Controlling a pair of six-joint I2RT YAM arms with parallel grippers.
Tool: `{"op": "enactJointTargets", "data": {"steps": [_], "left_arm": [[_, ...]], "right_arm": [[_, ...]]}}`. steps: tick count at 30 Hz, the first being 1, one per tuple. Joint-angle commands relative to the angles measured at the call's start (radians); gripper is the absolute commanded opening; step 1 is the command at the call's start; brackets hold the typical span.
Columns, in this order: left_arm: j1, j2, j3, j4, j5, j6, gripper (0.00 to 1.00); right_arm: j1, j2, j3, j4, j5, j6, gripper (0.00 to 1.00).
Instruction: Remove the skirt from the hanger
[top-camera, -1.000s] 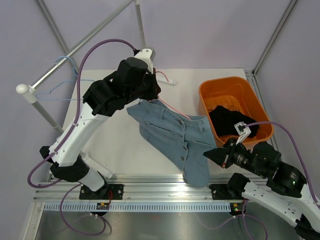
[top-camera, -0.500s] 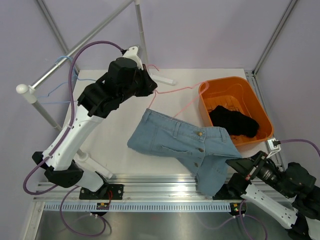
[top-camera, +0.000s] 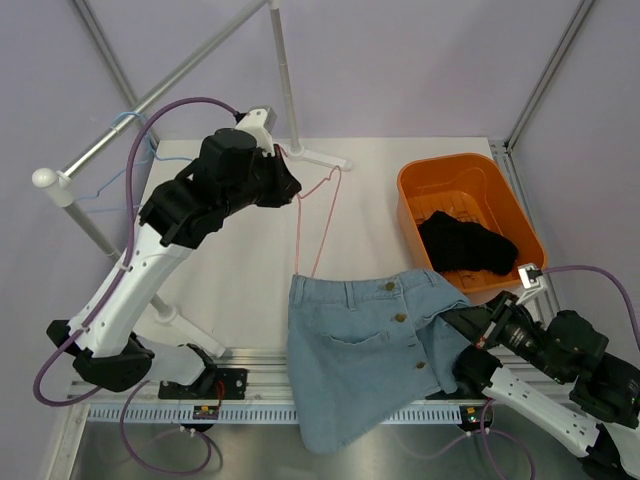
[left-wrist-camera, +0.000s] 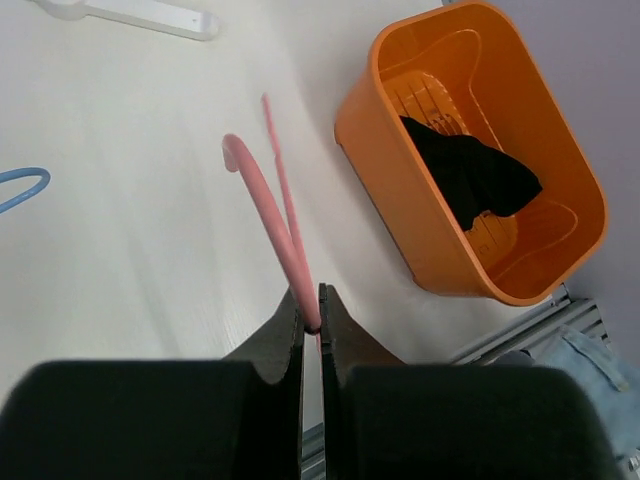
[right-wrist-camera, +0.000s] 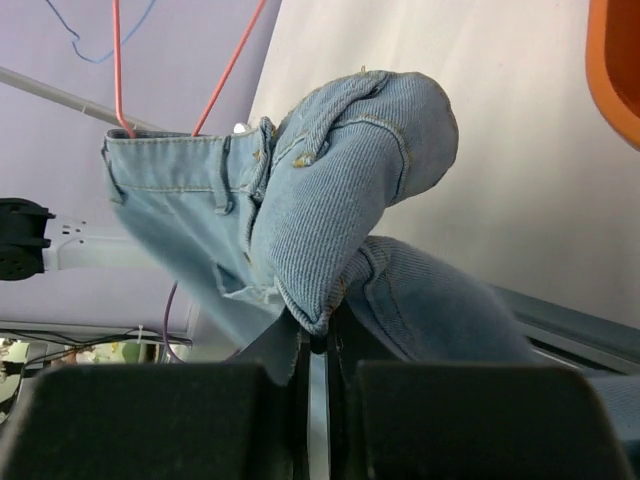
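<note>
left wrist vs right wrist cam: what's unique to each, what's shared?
Left wrist only: left fingers shut on the pink hanger, and the black garment in the orange bin. Right wrist only: right fingers pinching a fold of the skirt, hanger wires meeting its waistband. Both: pink hanger, orange bin, skirt denim, white table.

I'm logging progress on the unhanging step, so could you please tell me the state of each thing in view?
left gripper: jaws shut on the hanger.
right gripper: jaws shut on a fold of the skirt.
hanger: held up, lower end at the waistband, apparently not yet free.
skirt: held up in the air, hanging between the hanger and the right gripper.
orange bin: upright, black garment inside.
</note>
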Motion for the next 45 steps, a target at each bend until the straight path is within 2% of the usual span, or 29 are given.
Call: {"op": "enactJointTargets", "data": {"steps": [1, 6, 14, 19, 25, 29, 35, 36, 40, 43, 45], "left_arm": [[0.005, -0.073, -0.004, 0.082, 0.039, 0.008, 0.0], [0.004, -0.141, -0.096, 0.186, 0.098, 0.008, 0.0], [0.004, -0.185, -0.114, 0.301, 0.321, -0.061, 0.0], [0.005, -0.214, -0.03, 0.313, 0.419, -0.084, 0.0], [0.004, -0.288, 0.11, 0.198, 0.398, -0.053, 0.0], [0.004, -0.372, 0.113, 0.145, 0.384, -0.045, 0.0], [0.004, -0.519, 0.035, 0.126, 0.37, -0.079, 0.0], [0.004, -0.554, 0.001, 0.123, 0.37, -0.085, 0.0], [0.004, -0.621, -0.086, 0.105, 0.382, -0.104, 0.0], [0.004, -0.667, -0.157, 0.1, 0.393, -0.121, 0.0], [0.004, -0.685, -0.186, 0.098, 0.396, -0.13, 0.0]], "right_arm": [[0.004, 0.036, -0.02, 0.139, -0.033, -0.002, 0.0], [0.004, 0.14, -0.016, 0.213, -0.092, -0.036, 0.0], [0.005, 0.394, -0.012, 0.371, -0.149, -0.091, 0.0], [0.004, 0.569, -0.057, 0.499, -0.204, -0.101, 0.0], [0.004, 0.695, -0.034, 0.541, -0.159, -0.162, 0.0], [-0.024, 0.813, 0.125, 0.472, -0.049, -0.243, 0.0], [-0.203, 0.936, 0.414, 0.428, -0.075, -0.395, 0.0], [-0.252, 0.944, 0.455, 0.429, -0.067, -0.422, 0.0], [-0.321, 0.987, 0.67, 0.443, 0.038, -0.585, 0.0], [-0.335, 1.016, 0.852, 0.512, 0.081, -0.718, 0.0], [-0.335, 1.018, 0.9, 0.552, 0.129, -0.778, 0.0]]}}
